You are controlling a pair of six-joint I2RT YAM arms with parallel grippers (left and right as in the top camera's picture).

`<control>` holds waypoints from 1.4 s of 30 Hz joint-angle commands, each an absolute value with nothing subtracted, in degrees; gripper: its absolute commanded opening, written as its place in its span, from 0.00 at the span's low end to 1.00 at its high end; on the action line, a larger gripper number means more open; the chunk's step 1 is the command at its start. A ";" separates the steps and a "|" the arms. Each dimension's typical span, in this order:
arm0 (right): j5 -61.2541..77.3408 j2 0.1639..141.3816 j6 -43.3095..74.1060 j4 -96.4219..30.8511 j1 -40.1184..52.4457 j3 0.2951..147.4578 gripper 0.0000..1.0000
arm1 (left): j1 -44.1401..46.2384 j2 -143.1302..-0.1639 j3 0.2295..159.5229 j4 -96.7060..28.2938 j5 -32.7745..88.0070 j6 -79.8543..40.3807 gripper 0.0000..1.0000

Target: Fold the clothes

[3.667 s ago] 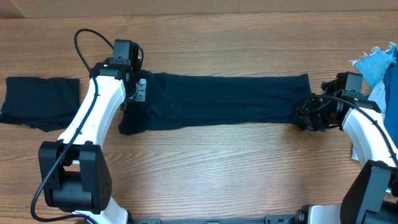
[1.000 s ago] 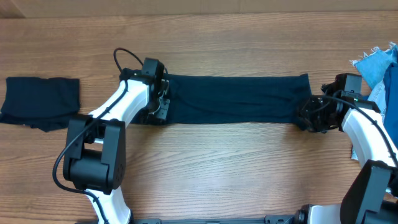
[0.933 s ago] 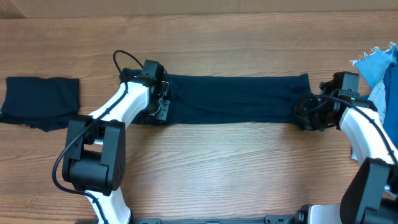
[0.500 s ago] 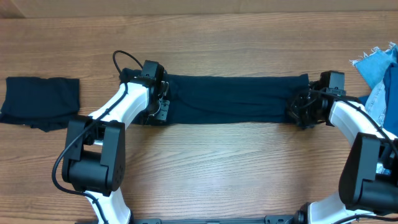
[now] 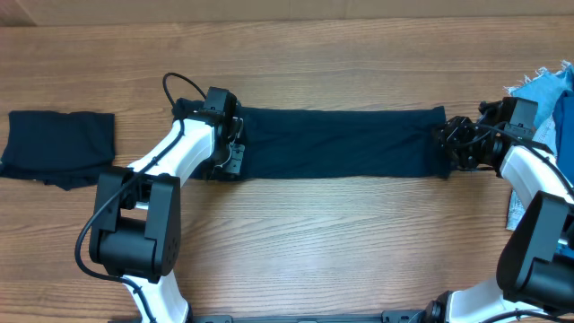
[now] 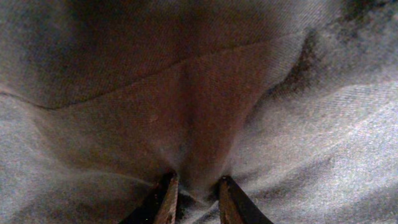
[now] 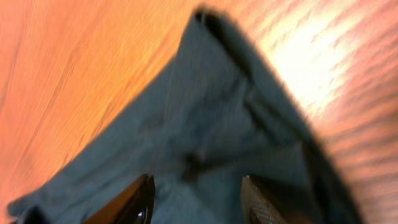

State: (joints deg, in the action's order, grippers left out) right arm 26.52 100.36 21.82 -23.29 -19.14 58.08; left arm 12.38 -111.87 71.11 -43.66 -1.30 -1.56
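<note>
A long dark navy garment (image 5: 341,144) lies stretched in a flat band across the wooden table (image 5: 296,242). My left gripper (image 5: 229,154) is at its left end, part open and pressed down on the fabric. In the left wrist view the fingers (image 6: 196,193) stand apart on the cloth (image 6: 205,93). My right gripper (image 5: 456,145) is at the garment's right end. In the blurred right wrist view its fingers (image 7: 199,202) are about half open over the cloth (image 7: 217,118), holding nothing.
A folded dark garment (image 5: 58,148) lies at the far left of the table. A pile of light blue clothes (image 5: 549,94) sits at the right edge, just behind my right arm.
My right gripper slid left along the garment's right end, then moved back right and away from me, and the end is still bunched. The left arm has stayed still over the last second.
</note>
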 commanded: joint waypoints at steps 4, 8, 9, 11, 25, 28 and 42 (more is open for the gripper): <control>26.41 100.20 17.12 -35.29 -20.34 59.72 0.41 | 12.29 -112.07 69.65 -43.27 -1.89 -2.79 0.27; 27.07 97.32 9.02 -35.31 -24.51 59.77 0.47 | 12.27 -112.07 69.65 -43.27 -1.89 -2.76 0.27; 27.07 96.42 8.86 -35.75 -26.13 59.77 0.48 | 12.29 -112.07 69.65 -43.29 -1.89 -2.76 0.27; 27.09 96.79 8.67 -36.64 -27.70 59.66 0.47 | 12.29 -112.07 69.65 -43.29 -1.89 -2.76 0.26; 23.24 102.26 7.44 -34.37 -24.38 57.21 0.41 | 12.29 -112.07 69.65 -43.27 -1.89 -2.79 0.27; 23.62 102.26 8.80 -32.18 -23.64 55.42 0.37 | 12.29 -112.07 69.65 -43.24 -1.89 -2.79 0.27; 20.25 99.98 -1.98 -30.09 -27.66 63.11 0.28 | 12.27 -112.07 69.65 -43.44 -1.89 -2.79 0.27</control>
